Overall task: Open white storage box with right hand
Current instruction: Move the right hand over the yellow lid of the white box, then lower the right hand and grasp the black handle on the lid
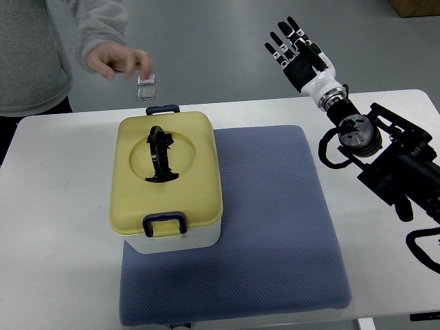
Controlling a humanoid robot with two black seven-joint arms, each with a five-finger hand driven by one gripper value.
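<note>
White storage box (167, 184) with yellow lid (165, 168) and black folded handle (160, 155), seated on the left part of a blue mat (275, 227) atop a white table (55, 261). Dark blue latches at the 12 and 6 o'clock edges of the lid. Right hand (297, 48) raised beyond the table's far edge, at about 2 o'clock from the box and well apart from it, fingers (283, 36) spread, holding nothing. At 11 o'clock from the box, a person's hand (117, 60) in a grey sleeve, just beside two small silvery squares (146, 86).

yellow lid (180, 148) (black handle (160, 155)), seemingly textured blue mat (275, 227)
</note>
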